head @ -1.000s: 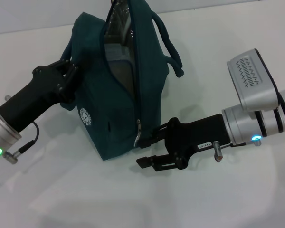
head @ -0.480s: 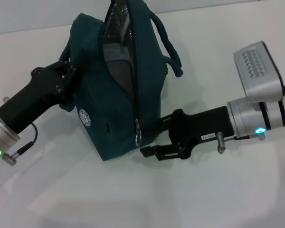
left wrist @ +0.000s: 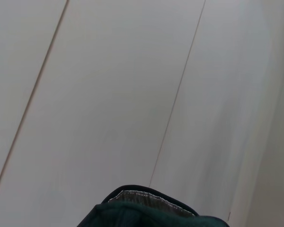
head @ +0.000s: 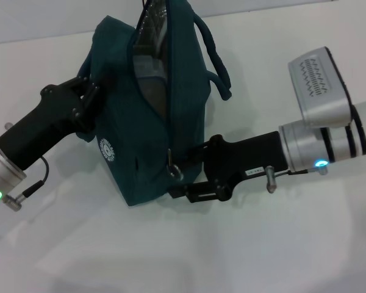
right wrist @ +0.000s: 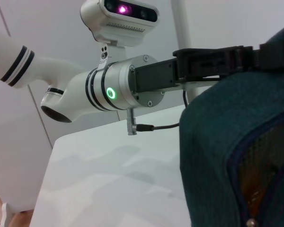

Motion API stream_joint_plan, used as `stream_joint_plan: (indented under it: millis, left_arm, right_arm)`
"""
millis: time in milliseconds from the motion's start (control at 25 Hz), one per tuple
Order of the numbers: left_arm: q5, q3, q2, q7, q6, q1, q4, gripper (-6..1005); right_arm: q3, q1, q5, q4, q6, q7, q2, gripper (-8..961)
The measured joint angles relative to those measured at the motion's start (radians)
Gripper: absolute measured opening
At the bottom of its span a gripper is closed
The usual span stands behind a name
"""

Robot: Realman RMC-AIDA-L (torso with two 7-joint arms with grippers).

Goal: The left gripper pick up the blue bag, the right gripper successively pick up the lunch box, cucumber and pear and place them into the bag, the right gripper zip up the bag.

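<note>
Packing looks finished: the left gripper (head: 85, 97) clamps the blue bag (head: 152, 116) at centre frame, while the right gripper's (head: 182, 177) fingers are part open beside the zip pull (head: 172, 171), the zip mostly open.

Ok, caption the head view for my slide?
Left gripper holds the blue bag upright while right gripper works at its zip.

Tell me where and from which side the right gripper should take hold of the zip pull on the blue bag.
Grip the silver ring of the zip pull, probably coming from the robot's right, where the right gripper is. The ring hangs free at the near, low end of the blue bag, whose zip runs up and away, open higher up. The left gripper holds the bag's far-left side.
</note>
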State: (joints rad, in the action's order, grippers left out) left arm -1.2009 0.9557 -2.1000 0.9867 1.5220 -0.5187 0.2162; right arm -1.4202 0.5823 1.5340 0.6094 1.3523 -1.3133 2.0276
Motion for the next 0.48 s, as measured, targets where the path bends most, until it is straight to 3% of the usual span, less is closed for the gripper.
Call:
stream_joint_plan:
  millis: [480]
  left_arm:
    - [-0.004,0.000,0.000,0.000,0.001,0.004,0.000,86]
  right_arm:
    - [-0.107,0.024,-0.076,0.001,-0.032,-0.001,0.000,296]
